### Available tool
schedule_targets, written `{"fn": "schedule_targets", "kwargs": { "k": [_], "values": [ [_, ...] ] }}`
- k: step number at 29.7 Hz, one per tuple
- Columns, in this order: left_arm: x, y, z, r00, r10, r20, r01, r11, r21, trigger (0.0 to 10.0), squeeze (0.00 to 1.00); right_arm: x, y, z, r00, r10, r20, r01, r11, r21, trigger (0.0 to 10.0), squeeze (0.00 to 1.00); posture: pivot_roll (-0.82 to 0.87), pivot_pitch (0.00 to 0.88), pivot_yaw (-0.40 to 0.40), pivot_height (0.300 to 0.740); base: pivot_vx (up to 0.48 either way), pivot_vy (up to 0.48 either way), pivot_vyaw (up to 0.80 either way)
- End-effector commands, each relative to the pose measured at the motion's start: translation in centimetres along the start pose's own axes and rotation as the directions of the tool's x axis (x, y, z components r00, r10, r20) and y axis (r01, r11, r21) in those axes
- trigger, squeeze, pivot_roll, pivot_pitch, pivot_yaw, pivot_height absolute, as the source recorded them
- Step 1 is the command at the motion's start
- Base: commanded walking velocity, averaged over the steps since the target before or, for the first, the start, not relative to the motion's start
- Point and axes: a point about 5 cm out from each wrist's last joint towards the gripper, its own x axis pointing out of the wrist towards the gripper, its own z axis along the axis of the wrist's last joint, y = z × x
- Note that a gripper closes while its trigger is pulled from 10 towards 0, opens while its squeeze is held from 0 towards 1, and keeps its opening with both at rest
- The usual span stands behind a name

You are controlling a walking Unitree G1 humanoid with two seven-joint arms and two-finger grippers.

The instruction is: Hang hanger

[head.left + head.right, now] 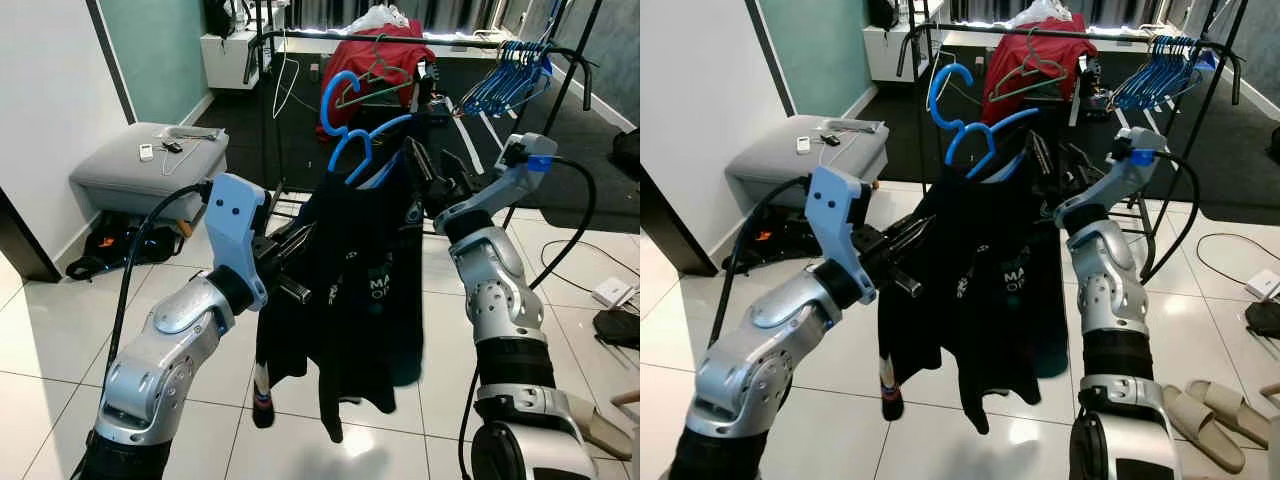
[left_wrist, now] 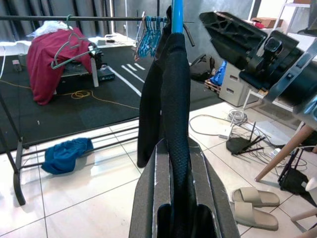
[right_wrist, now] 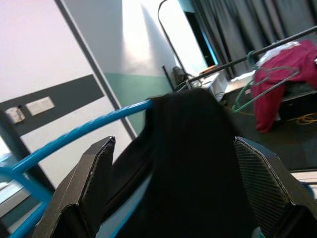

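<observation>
Blue hanger (image 1: 352, 130) carries a black shirt (image 1: 350, 290), held up between both arms in front of the rack (image 1: 400, 38). Left gripper (image 2: 174, 198) is clamped on the shirt's shoulder. Right gripper (image 3: 173, 198) has its fingers (image 3: 89, 188) spread wide around the other shoulder. A red garment (image 1: 385, 65) lies draped behind the rack.
</observation>
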Motion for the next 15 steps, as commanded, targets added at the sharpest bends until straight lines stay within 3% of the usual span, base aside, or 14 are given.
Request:
{"fn": "schedule_targets", "kwargs": {
  "k": [1, 15],
  "values": [
    [0.09, -0.50, 0.95, 0.998, -0.019, 0.057, 0.018, 1.000, 0.021, 10.0, 0.00, 0.13, -0.27, 0.31, 1.000, -0.013, 0.019, 0.012, 1.000, 0.009, 10.0, 0.00, -0.04, 0.027, -0.004, 0.740, 0.000, 0.000, 0.00],
    [0.16, -0.96, 1.13, 0.997, -0.039, 0.067, 0.038, 0.999, 0.019, 10.0, 0.00, 0.74, -0.37, 0.97, 1.000, 0.008, 0.029, -0.008, 1.000, -0.010, 10.0, 0.00, -0.04, 0.023, -0.010, 0.740, 0.000, 0.000, 0.00]
  ]
}}
